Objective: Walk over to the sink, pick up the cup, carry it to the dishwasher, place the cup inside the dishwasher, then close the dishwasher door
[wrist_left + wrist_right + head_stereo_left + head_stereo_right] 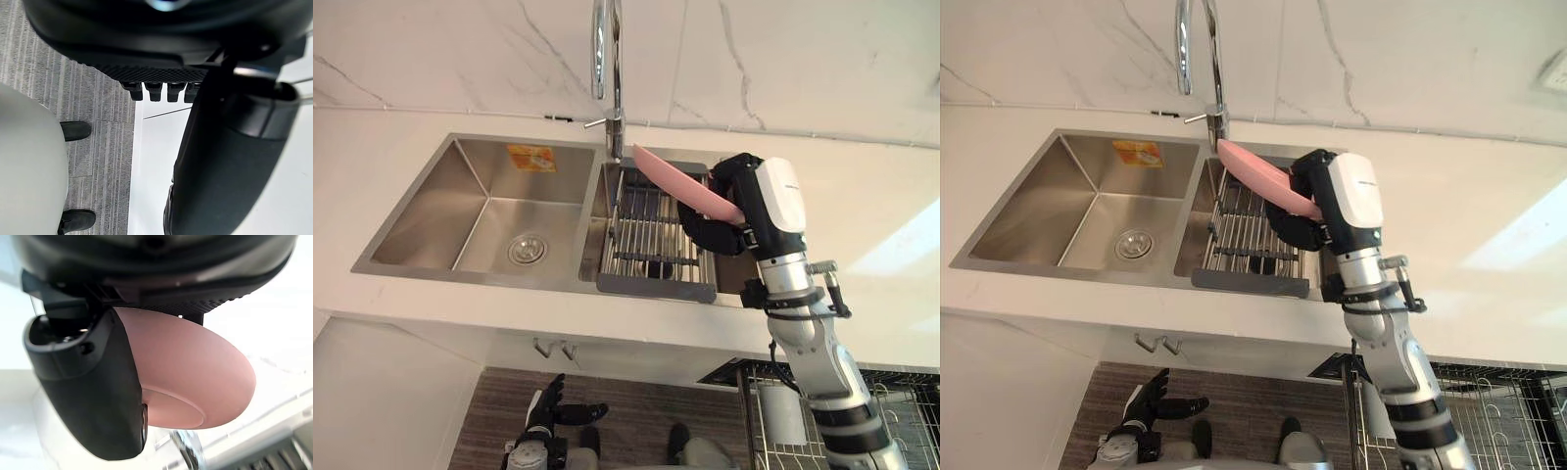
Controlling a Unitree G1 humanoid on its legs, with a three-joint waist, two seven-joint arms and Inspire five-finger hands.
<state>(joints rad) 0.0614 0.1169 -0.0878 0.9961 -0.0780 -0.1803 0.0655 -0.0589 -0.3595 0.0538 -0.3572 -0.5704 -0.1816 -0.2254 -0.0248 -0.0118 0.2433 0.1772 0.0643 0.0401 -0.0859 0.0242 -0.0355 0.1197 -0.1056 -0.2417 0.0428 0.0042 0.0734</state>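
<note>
Gripping a shallow pink dish [680, 184] in the right hand [717, 233] — thumb [98, 396] laid across the underside, fingers curled behind the far side, clamped firmly. Held tilted over the wire rack [651, 245] that sits in the right one of the 2 basins of the steel sink [421, 211], upper edge close beside the base of the tap [607, 59]. No cup in hand; a dish rather than a cup. In the left basin, an orange sticker [530, 157] on the back wall and a round drain [527, 250] in the floor. All set into a pale bench [881, 215]. Low at the left, near the floor, the left hand [543, 411] — fingers loosely straight, holding nothing. At lower right, a wire basket [901, 392].
</note>
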